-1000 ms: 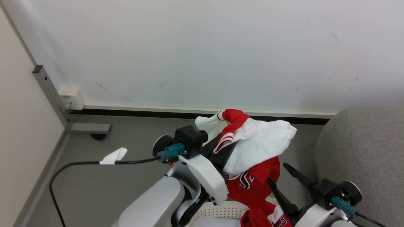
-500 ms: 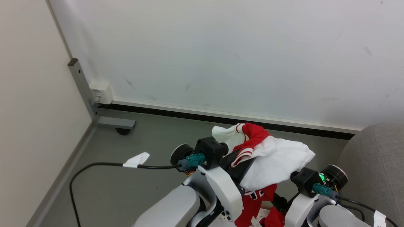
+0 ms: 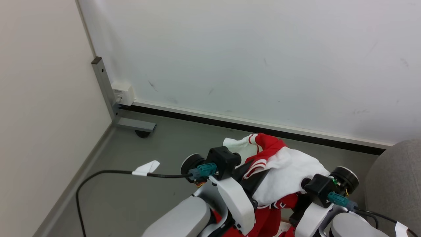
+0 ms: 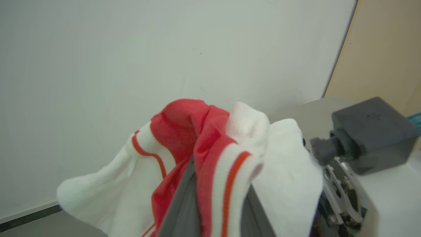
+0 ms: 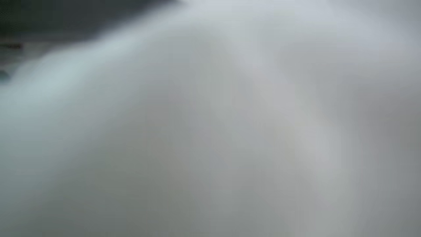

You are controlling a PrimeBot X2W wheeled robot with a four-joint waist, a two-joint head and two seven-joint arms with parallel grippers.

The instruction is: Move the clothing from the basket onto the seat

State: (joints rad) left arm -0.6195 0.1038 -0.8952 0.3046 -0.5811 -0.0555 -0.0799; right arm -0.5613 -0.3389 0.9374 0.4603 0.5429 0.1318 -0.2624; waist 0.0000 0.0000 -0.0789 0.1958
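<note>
Holding one red-and-white bundle in the air beside the seat

The left gripper has its two grey fingers clamped on the soft red clothing with white trim. A white band with one orange-red stripe is pinched between them. The single bundle hangs above the grey floor, hanging from the left gripper's fingers. It is to the left of the large light-grey fabric seat and apart from it. One rounded corner of that seat is in the head view.

White-edged characters show on the red cloth low in the bundle, but folds cover them and they cannot be read.

The right gripper reaches in under the bundle's white fabric. The dark square block on its wrist touches that fabric. The right wrist view is a blur of pale cloth pressed close, so I cannot tell whether this claw is apart or together.

Two teal plugs show, one at the left wrist and one at the right. Two white tape tags show, one on the left arm's black cable and one at the lower right; any marks on them are too small to read.

One white wall box sits just beside one grey metal post.
</note>
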